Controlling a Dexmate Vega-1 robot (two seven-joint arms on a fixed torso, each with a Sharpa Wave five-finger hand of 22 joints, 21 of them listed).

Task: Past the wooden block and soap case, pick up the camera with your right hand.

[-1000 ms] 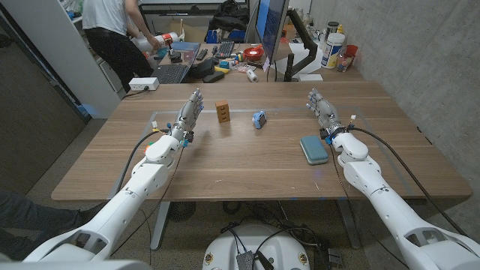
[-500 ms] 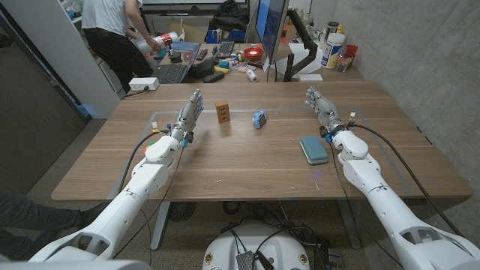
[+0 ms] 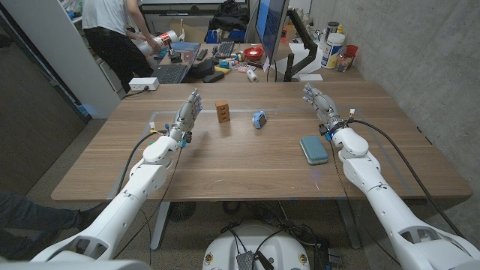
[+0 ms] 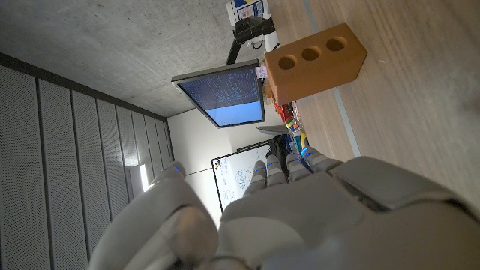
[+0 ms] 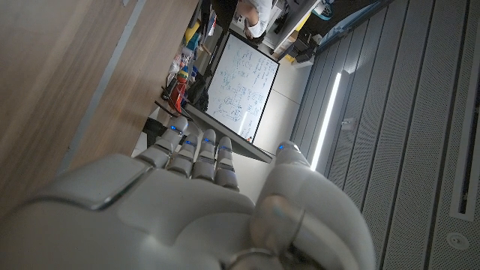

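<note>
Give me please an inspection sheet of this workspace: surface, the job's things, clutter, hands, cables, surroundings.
Surface: wooden table, with pale tape lines near its far corners.
Job's things: small blue camera near the middle; wooden block with three holes to its left; teal soap case nearer the right arm. All stand apart, untouched.
Clutter: white power strip at the table's far left corner.
Hands: left hand open, left of the block; right hand open, beyond the soap case, holding nothing.
Cables: black cables run along both forearms.
Surroundings: person standing at a crowded desk behind; monitor; concrete wall on the right.
</note>
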